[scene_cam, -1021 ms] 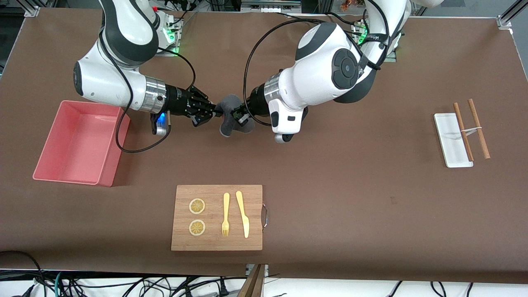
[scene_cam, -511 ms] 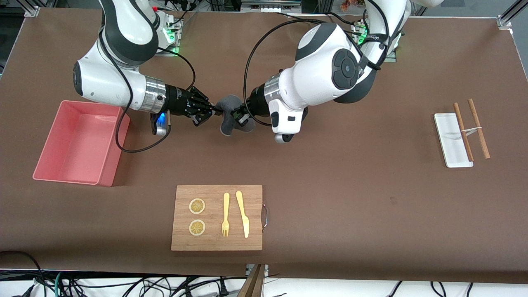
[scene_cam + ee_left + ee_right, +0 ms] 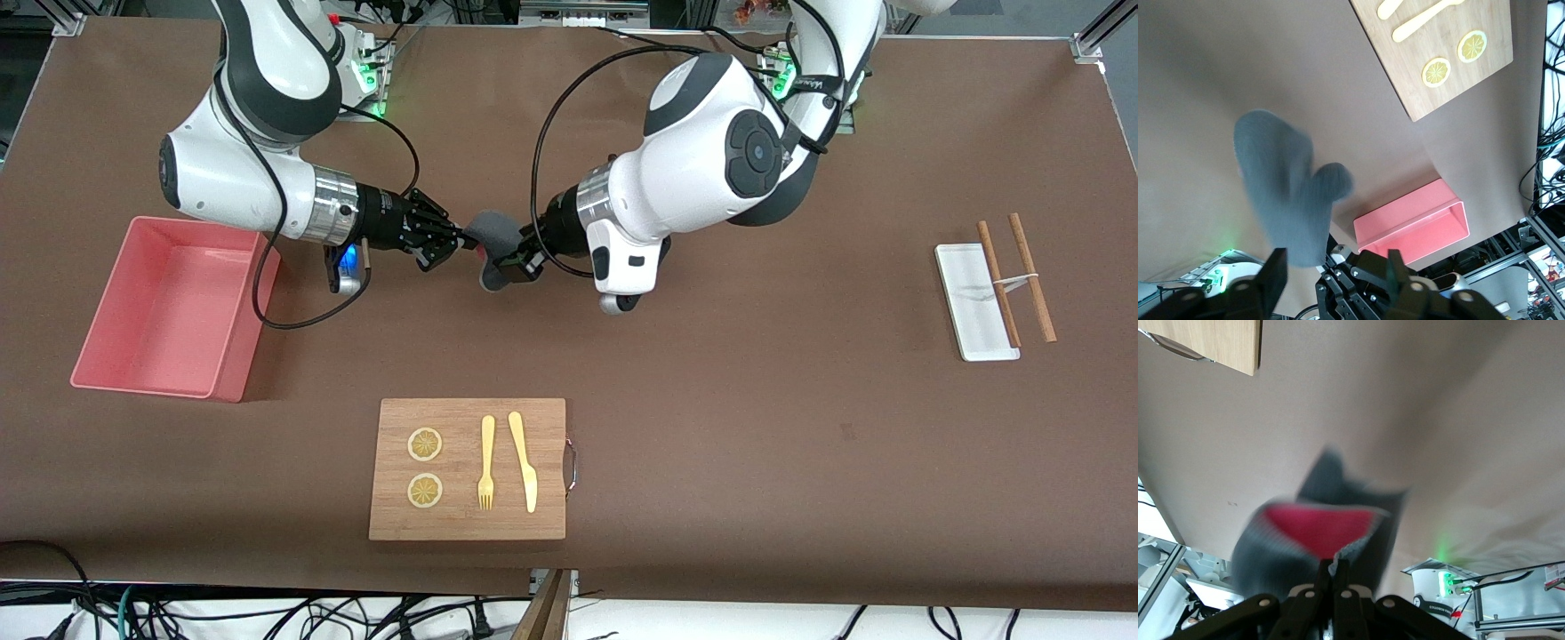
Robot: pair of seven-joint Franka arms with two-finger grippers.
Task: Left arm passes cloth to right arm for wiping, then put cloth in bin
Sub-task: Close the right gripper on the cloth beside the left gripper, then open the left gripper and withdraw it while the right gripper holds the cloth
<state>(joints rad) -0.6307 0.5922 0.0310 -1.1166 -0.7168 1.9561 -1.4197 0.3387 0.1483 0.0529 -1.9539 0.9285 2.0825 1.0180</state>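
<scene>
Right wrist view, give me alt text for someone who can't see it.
The right tool, fingers shut, pinches a dark grey cloth showing a red-pink patch, held above the brown table. A corner of the wooden board shows at the frame's edge.

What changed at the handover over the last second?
The left gripper has opened, let go of the cloth, and drawn slightly back toward its own end of the table. The cloth now hangs only from the right gripper, its jaws shut on it, and has slumped smaller. The right gripper, bin, board and tray have not moved.
</scene>
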